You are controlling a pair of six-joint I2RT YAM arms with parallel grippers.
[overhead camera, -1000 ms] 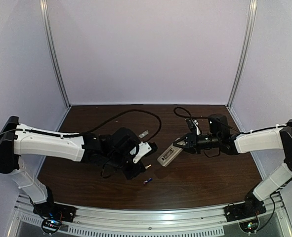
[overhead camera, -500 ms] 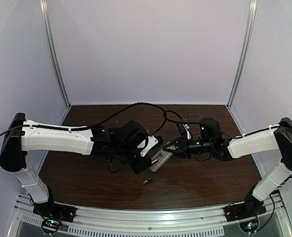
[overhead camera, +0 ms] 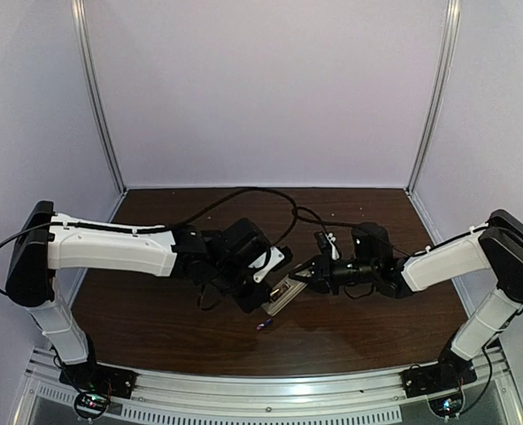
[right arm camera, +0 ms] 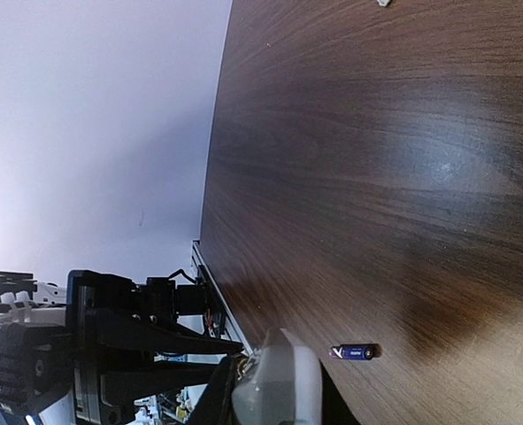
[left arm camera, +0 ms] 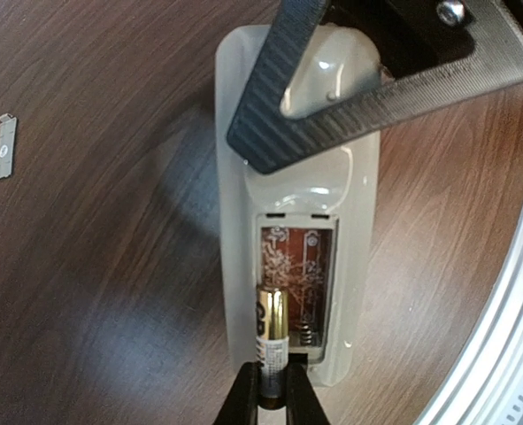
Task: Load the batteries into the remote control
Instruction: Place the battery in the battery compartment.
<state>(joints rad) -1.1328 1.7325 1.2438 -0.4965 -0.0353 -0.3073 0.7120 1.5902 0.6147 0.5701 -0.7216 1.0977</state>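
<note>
The white remote control (left arm camera: 358, 221) is held off the table back side up, its battery compartment (left arm camera: 310, 274) open with the circuit board showing. My right gripper (right arm camera: 274, 390) is shut on one end of the remote (right arm camera: 279, 381). My left gripper (left arm camera: 274, 403) is shut on a gold-and-whitish battery (left arm camera: 273, 332), whose front end lies over the left slot. A blue-purple battery (right arm camera: 354, 351) lies loose on the table. From above, the remote (overhead camera: 283, 292) hangs between both grippers, the blue battery (overhead camera: 263, 326) just in front of it.
A small grey battery cover (left arm camera: 6, 147) lies on the wooden table to the left of the remote. The metal rail (left arm camera: 509, 336) of the table's near edge runs close by. Black cables (overhead camera: 243, 193) loop over the table behind the arms.
Both arms moved toward each other. The right gripper carried the remote leftward, and the left gripper brought its battery up to the open compartment.
</note>
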